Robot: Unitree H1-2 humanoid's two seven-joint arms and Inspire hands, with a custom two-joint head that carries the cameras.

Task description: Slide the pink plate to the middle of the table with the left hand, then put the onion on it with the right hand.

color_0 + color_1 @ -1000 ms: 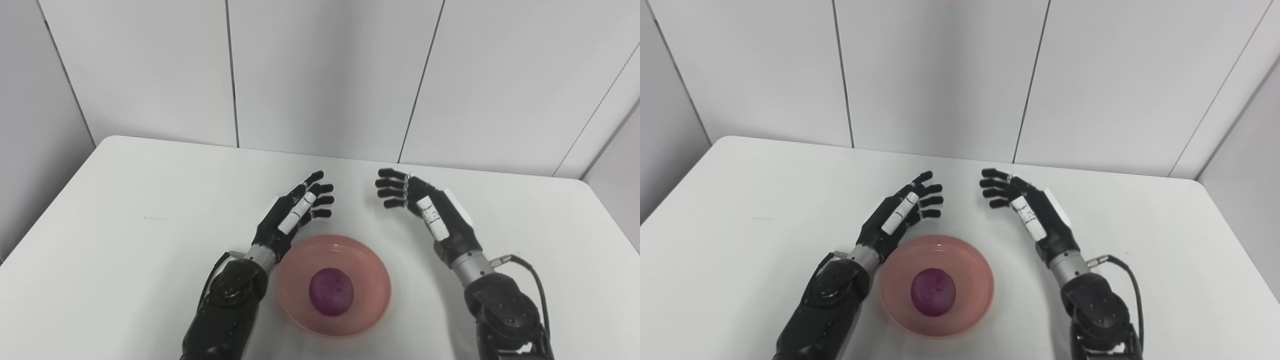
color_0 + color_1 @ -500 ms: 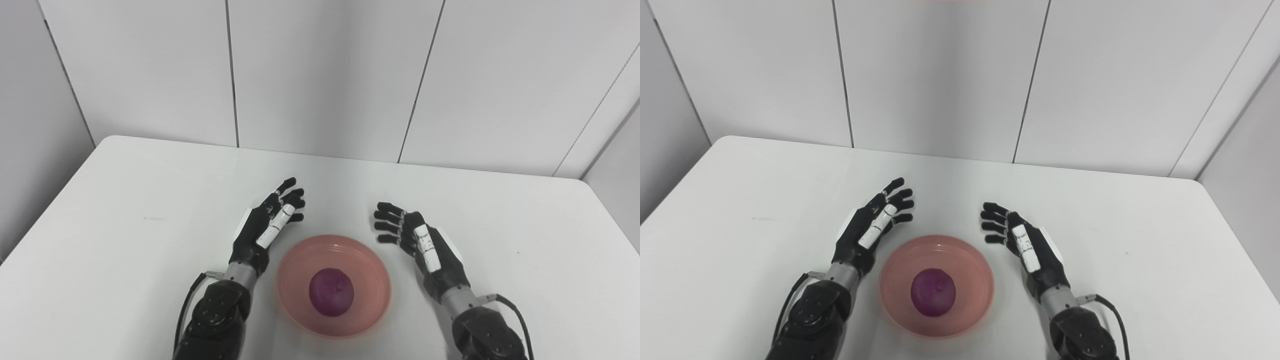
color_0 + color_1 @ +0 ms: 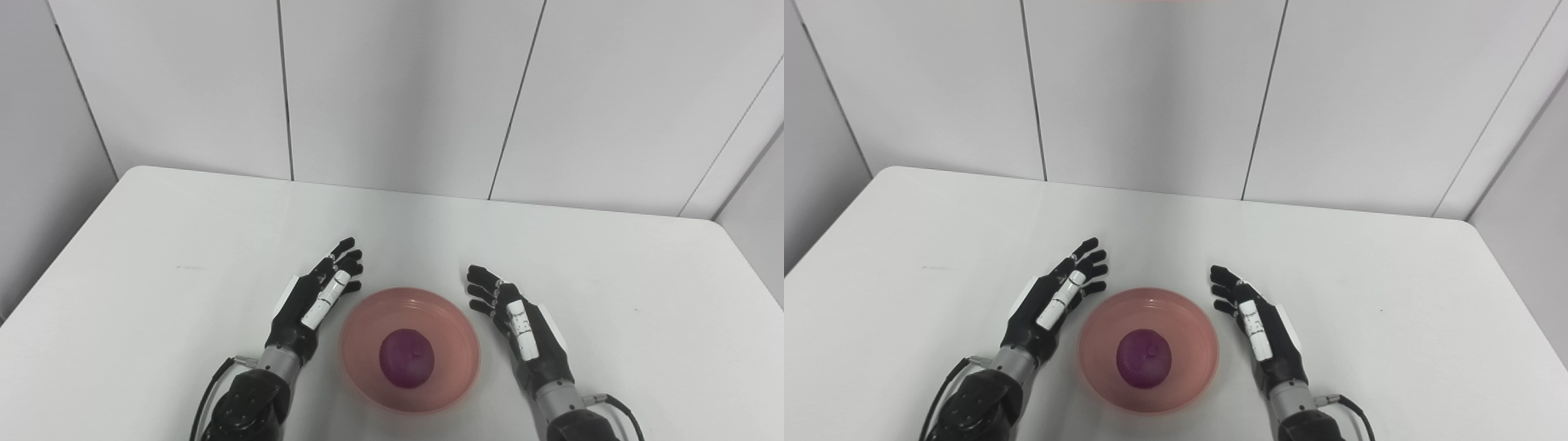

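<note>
While the onion (image 3: 407,358) sits in the pink plate (image 3: 456,324), the left hand (image 3: 313,297) and right hand (image 3: 522,324) flank it, fingers spread, empty.

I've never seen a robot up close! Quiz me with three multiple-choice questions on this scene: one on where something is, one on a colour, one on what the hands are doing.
1. Where is the onion?
A. In the pink plate
B. On the bare table
C. In a robot hand

2. What colour is the onion?
A. White
B. Purple
C. Green

3. What state are the left robot hand and right robot hand in?
A. Both open, empty
B. Both gripping the plate
C. One holding the onion

Answers:
1 A: it sits in the middle of the pink plate.
2 B: its skin is deep purple.
3 A: fingers are spread, each hand beside the plate, holding nothing.
</note>
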